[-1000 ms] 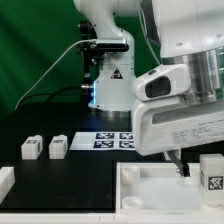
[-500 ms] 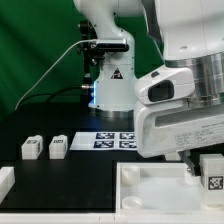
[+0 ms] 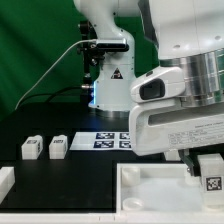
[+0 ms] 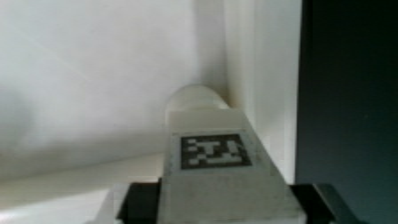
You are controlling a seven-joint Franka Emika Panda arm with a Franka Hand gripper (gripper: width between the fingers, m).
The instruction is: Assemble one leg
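Observation:
My gripper (image 3: 203, 166) is shut on a leg (image 3: 212, 176), a stubby white block with a black-and-white tag. It holds the leg over the corner of the large white tray-like part (image 3: 150, 188) on the exterior view's right. In the wrist view the leg (image 4: 217, 150) fills the middle, its rounded tip pointing at the tray's inner corner (image 4: 214, 60). Dark fingers (image 4: 143, 203) press it from both sides. Whether the leg touches the tray is hidden. Two more legs (image 3: 32, 148) (image 3: 58, 147) stand on the black table on the exterior view's left.
The marker board (image 3: 112, 140) lies behind the tray, in front of the arm's base (image 3: 108, 85). Another white part (image 3: 5, 181) shows at the left edge. The arm's big white wrist housing (image 3: 180, 110) blocks much of the right side.
The arm has barely moved, and the gripper has closed on the leg. The two legs on the left have not moved.

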